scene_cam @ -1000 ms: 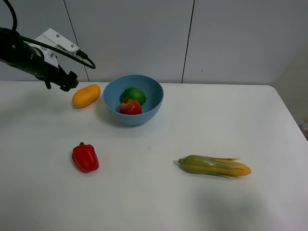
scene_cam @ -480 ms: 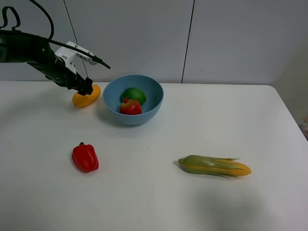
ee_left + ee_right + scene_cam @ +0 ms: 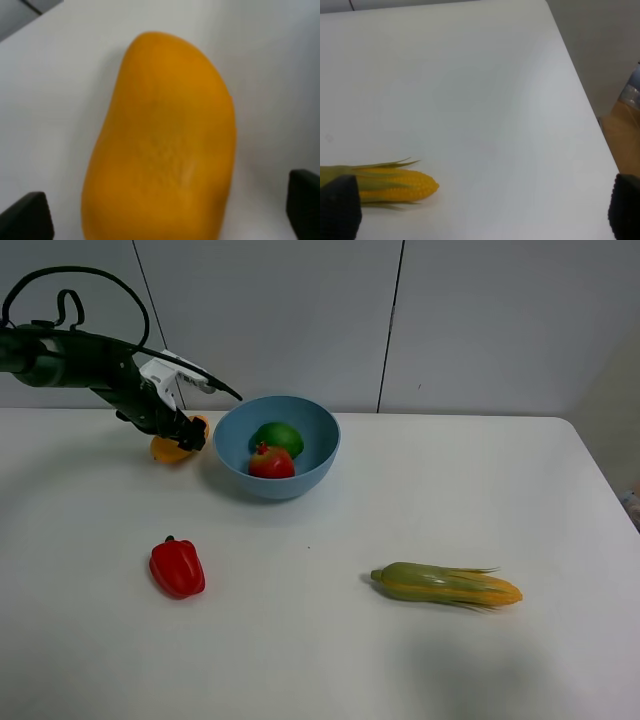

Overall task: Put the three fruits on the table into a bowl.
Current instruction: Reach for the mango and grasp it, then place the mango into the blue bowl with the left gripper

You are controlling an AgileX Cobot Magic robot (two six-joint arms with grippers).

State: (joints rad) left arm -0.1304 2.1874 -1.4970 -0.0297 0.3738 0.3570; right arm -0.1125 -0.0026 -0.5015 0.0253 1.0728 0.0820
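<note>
The mango (image 3: 163,450) lies on the surface (image 3: 330,660) at the bowl's (image 3: 325,445) 9 o'clock, right under the left end effector (image 3: 189,436). Its fingers (image 3: 25,217) stand apart astride the mango's narrow width, so the long axis runs crosswise to their closing line. The right end effector (image 3: 482,210), also apart, is well away by the corn (image 3: 395,185).

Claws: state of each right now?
Left claw: open, astride the mango, not gripping.
Right claw: open, empty.
</note>
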